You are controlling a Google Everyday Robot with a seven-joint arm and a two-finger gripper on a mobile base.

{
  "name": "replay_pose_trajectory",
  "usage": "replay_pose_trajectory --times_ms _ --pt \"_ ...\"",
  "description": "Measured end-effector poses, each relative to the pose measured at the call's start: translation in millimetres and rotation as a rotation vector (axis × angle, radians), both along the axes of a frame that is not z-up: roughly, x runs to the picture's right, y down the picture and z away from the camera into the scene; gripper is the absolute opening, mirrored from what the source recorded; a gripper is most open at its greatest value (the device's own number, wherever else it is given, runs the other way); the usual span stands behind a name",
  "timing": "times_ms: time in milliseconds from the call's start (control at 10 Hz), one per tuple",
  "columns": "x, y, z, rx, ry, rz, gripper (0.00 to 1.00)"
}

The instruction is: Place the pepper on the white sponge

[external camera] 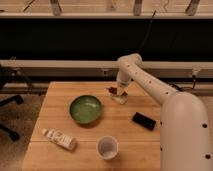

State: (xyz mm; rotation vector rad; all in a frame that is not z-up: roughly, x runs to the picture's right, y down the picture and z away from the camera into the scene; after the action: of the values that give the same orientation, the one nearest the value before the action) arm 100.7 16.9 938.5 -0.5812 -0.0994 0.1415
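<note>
The gripper (pixel 118 90) hangs from the white arm at the far middle of the wooden table (pixel 60 117). A tiny dark red pepper (pixel 114 91) shows at the gripper's tip. It is right above the white sponge (pixel 120 98), a small whitish block on the table just right of the green bowl (pixel 85 108). I cannot tell whether the pepper touches the sponge.
A black rectangular device (pixel 145 120) lies to the right of centre. A round white cup (pixel 107 147) stands near the front edge. A white labelled tube-bottle (pixel 59 138) lies at the front left. The arm's body fills the right side. A rail runs behind the table.
</note>
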Motion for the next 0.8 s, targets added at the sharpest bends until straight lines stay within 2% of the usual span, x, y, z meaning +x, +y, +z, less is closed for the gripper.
replay_pose_trajectory --times_ms 100,200,800 --pt "-0.3 0.8 1.2 -0.006 0.003 -0.005 0.71" --pt "0.2 1.5 1.2 -0.01 0.004 -0.008 0.78" --pt "4.2 2.0 -6.2 -0.016 -0.007 -0.013 0.8"
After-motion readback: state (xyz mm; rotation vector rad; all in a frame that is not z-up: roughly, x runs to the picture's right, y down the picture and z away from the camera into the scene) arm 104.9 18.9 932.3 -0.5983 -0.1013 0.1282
